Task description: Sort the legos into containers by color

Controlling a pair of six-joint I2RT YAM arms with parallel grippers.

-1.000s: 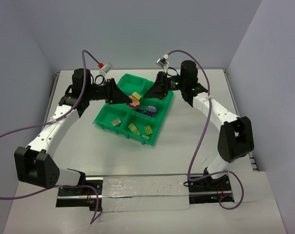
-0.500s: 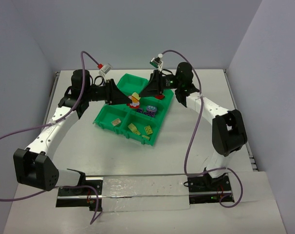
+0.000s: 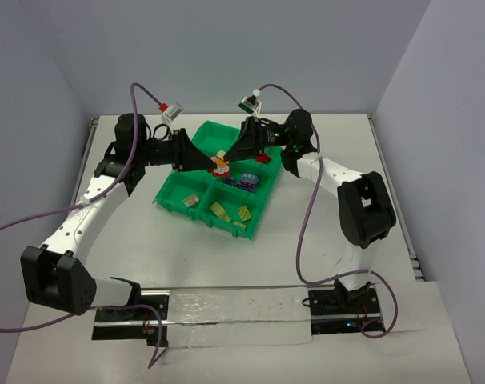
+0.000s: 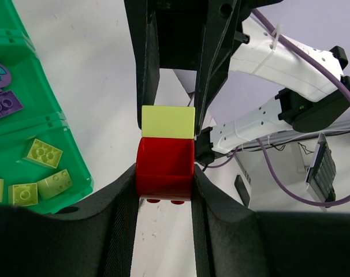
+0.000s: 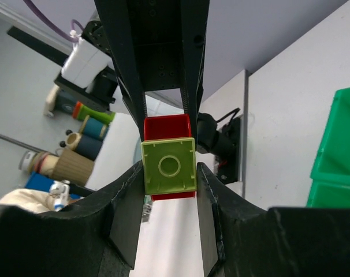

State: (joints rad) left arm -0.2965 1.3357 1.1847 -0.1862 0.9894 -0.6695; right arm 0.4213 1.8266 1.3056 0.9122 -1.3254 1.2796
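Note:
A red lego (image 3: 219, 169) and a yellow lego (image 3: 223, 155) are stuck together and held in the air over the green tray (image 3: 159, 198). My left gripper (image 3: 214, 164) is shut on the red lego (image 4: 164, 167). My right gripper (image 3: 229, 157) faces it and is shut on the yellow lego (image 5: 169, 166). In the left wrist view the yellow lego (image 4: 168, 122) sits between the right gripper's black fingers (image 4: 212, 69). In the right wrist view the red lego (image 5: 166, 124) shows behind the yellow one. Purple legos (image 3: 246, 181) and yellow legos (image 3: 220, 211) lie in near compartments.
The tray also shows in the left wrist view (image 4: 25, 118), holding yellow legos (image 4: 43, 153) and a purple one (image 4: 4, 105), and in the right wrist view (image 5: 337, 144). A single beige lego (image 3: 192, 199) lies in the near left compartment. Purple cables arc above both arms.
My right arm has folded in toward the tray and its wrist has shifted left. The joined legos and my left gripper have stayed nearly in place.

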